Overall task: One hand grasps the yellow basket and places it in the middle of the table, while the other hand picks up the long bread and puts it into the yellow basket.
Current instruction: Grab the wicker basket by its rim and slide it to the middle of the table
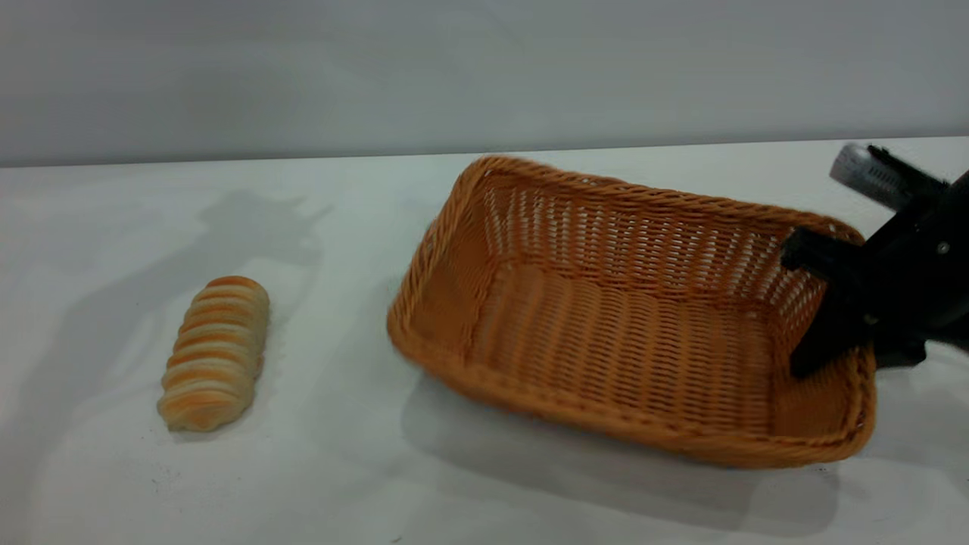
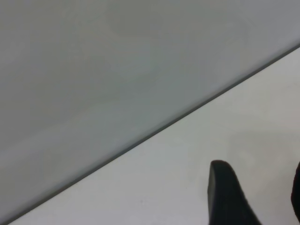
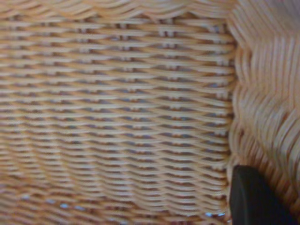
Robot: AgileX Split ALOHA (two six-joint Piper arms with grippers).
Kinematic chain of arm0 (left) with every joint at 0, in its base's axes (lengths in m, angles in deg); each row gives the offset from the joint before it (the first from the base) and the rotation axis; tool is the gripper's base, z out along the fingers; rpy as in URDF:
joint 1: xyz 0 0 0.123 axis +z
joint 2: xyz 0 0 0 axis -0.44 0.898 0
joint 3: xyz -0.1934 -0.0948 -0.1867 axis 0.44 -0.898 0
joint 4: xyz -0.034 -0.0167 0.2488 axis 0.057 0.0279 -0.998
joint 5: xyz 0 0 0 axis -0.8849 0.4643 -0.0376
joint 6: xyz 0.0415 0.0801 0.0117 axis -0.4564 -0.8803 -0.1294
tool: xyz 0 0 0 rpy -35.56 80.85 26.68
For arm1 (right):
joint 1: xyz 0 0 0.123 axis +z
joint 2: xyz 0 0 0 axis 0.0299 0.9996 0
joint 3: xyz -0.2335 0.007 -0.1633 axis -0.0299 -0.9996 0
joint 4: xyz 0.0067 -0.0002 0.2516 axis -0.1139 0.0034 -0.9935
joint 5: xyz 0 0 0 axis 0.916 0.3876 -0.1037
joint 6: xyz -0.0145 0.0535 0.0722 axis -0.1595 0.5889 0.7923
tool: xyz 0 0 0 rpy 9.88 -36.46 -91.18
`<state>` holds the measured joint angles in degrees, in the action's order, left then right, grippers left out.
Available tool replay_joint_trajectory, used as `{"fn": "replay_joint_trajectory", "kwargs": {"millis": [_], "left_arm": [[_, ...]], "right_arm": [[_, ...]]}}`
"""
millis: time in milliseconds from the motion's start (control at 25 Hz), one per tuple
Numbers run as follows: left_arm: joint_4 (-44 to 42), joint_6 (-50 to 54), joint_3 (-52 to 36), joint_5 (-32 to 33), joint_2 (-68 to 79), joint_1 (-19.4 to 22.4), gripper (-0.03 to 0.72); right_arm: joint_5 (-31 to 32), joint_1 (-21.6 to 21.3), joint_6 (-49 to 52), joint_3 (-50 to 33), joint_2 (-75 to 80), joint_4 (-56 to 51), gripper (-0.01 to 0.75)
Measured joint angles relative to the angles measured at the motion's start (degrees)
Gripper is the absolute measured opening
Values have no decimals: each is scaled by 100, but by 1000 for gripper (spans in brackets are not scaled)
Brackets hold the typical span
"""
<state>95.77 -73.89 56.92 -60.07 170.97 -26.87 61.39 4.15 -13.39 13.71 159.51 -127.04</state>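
One yellow basket (image 1: 606, 333) sits on a white tabletop (image 1: 303, 469), right of the middle in the exterior view. It is a large rectangle of woven wicker, orange-tan, with a thick braided rim, sloping open-weave walls and a ribbed bottom. The basket holds nothing. Its left end looks raised a little off the tabletop, with shadow beneath, while its right end is lower.

At the basket's right end, the right end effector (image 1: 821, 303) grips the short wall. One black finger (image 1: 825, 341) reaches down inside the wall and the rest of the black arm lies outside it, so the end effector is closed on the rim. A small silver camera module (image 1: 863, 175) sits above it. From the right wrist, the wicker weave of the basket (image 3: 117, 117) fills the view in close horizontal rows, with one black fingertip (image 3: 253, 197) against a corner.

One long bread (image 1: 216, 352) lies well to the left of the basket, apart from it. It is a small oblong roll with rounded ends and crosswise ridges, striped golden-orange and cream.

The left wrist view shows only two black fingertips (image 2: 229, 197) over bare tabletop (image 2: 187, 178) and a grey wall (image 2: 117, 70); I cannot tell how wide the left end effector stands.
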Motion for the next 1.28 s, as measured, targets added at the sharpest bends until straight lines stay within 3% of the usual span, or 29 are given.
{"fn": "replay_joint_trajectory", "kwargs": {"millis": [280, 720, 1280], "left_arm": [[0, 10, 0, 77, 0, 0, 405], [-5, 10, 0, 162, 0, 0, 405], [-5, 17, 0, 166, 0, 0, 405]], "right_arm": [[666, 80, -195, 839, -416, 359, 46], [1107, 1012, 1343, 1760, 174, 1930, 46], [1525, 1120, 2114, 2915, 1104, 2100, 46]]}}
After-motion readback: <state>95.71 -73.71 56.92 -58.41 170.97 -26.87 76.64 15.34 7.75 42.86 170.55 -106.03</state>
